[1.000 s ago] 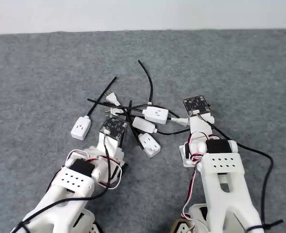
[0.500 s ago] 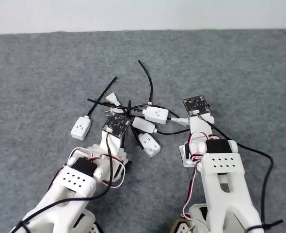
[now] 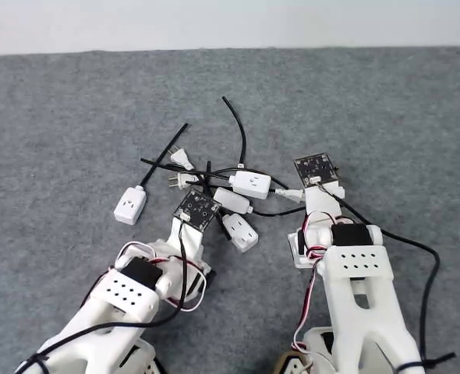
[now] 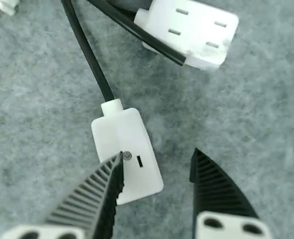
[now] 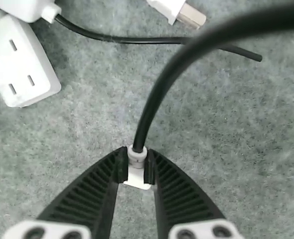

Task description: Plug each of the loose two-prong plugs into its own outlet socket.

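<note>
Two arms, one tangle of white plugs and sockets on grey carpet (image 3: 386,109).
Item one: your left gripper (image 4: 157,155), jaws apart, hangs low over a white socket (image 4: 127,149); one finger (image 4: 104,194) overlaps the end away from its cord, and the other stands beside it over bare carpet. A second socket (image 4: 189,27), slots up, lies near it. Item two: your right gripper (image 5: 136,152), at the tangle's right edge, is clamped on a small white plug (image 5: 136,178) whose black cord (image 5: 157,99) rises away. A third socket (image 3: 129,206) lies apart, far left.
</note>
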Robot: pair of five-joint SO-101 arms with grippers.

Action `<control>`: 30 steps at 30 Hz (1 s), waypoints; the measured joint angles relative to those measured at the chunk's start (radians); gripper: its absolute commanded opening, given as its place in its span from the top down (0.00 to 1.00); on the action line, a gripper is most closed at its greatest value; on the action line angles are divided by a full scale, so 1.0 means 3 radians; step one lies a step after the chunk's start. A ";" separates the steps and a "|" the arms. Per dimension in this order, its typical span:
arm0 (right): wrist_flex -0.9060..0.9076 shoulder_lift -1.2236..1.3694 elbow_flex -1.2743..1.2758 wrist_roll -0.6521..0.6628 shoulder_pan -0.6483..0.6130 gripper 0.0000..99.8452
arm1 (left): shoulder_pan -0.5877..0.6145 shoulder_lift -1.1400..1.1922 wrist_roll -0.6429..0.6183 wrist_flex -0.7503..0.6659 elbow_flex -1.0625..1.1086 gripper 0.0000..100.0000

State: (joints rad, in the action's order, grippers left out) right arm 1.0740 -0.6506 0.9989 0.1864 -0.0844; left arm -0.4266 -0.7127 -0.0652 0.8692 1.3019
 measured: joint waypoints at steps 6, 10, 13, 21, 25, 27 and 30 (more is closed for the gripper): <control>0.0000 0.0000 0.0000 0.0000 0.0000 0.99 | -0.0005 0.0000 -0.0107 -0.0005 0.0000 0.79; 0.0000 0.0000 0.0000 0.0000 0.0000 0.99 | 0.0092 0.0000 -0.0118 0.0005 0.0000 0.79; 0.0000 0.0000 0.0000 0.0000 0.0000 0.99 | 0.0322 0.0000 -0.0087 0.0051 0.0000 0.79; 0.0051 0.0000 0.0000 0.0000 0.0005 0.99 | 0.0834 0.0005 0.0307 0.0189 0.0010 0.79; 0.0061 0.0000 0.0000 0.0000 0.0000 0.99 | 0.1100 0.0005 0.0455 0.0189 0.0010 0.79; 0.0061 0.0000 0.0000 0.0000 0.0000 0.99 | 0.1248 0.0005 0.0552 0.0189 0.0010 0.79; 0.0061 0.0000 0.0000 0.0000 0.0000 0.99 | 0.1499 0.0005 0.0731 0.0189 0.0010 0.79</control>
State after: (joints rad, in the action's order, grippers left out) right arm 1.0925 -0.6506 0.9989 0.1864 -0.0844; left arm 0.0230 -0.7112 0.1542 0.9260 1.3050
